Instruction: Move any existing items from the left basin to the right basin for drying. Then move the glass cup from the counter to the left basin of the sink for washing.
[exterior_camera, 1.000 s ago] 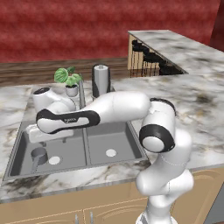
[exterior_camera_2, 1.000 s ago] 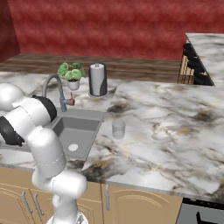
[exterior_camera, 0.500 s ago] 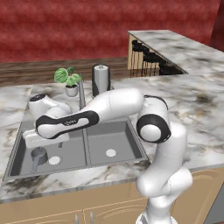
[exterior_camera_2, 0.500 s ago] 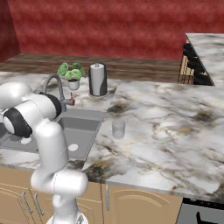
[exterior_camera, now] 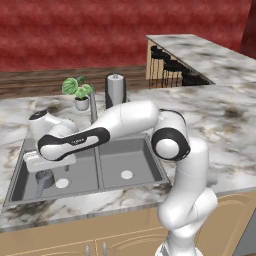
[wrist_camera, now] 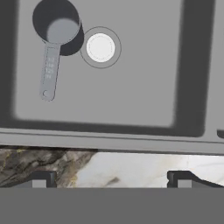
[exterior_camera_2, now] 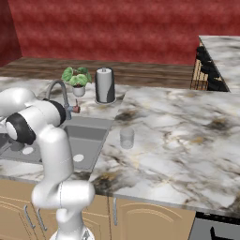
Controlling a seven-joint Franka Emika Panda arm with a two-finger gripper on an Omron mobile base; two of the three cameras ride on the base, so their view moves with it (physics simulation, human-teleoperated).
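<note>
End effector (wrist_camera: pixel 111 179) hangs over the left end of the sink (exterior_camera: pixel 150 150), jaws spread wide and holding nothing; in the hand view its two dark fingertips (wrist_camera: pixel 40 179) sit above the marble rim, looking down into the left basin (wrist_camera: pixel 140 87).

Inside that basin stands the grey cup (wrist_camera: pixel 59 30), matte dark grey, cylindrical, open side up, with a flat strip handle sticking out from its rim above the basin floor. It stands just beside the round white drain (wrist_camera: pixel 100 47), and close to one basin wall and corner. The rest of the basin floor is bare grey.

From the left base view the cup (exterior_camera: pixel 45 178) is in the near left part of the wider bowl, and the right basin (exterior_camera: pixel 127 160) lies beyond the centre divider with its own white drain.

On the surface (exterior_camera_2: pixel 178 136) right of the sink, the glass cup (exterior_camera_2: pixel 126 138) stands upright, pale and see-through, near the sink's right edge with open marble all around it. A light grey paper towel roll on a dark holder (exterior_camera_2: pixel 105 85) and a potted plant (exterior_camera_2: pixel 77 80) stand at the far side, behind the tap (exterior_camera_2: pixel 58 91).
</note>
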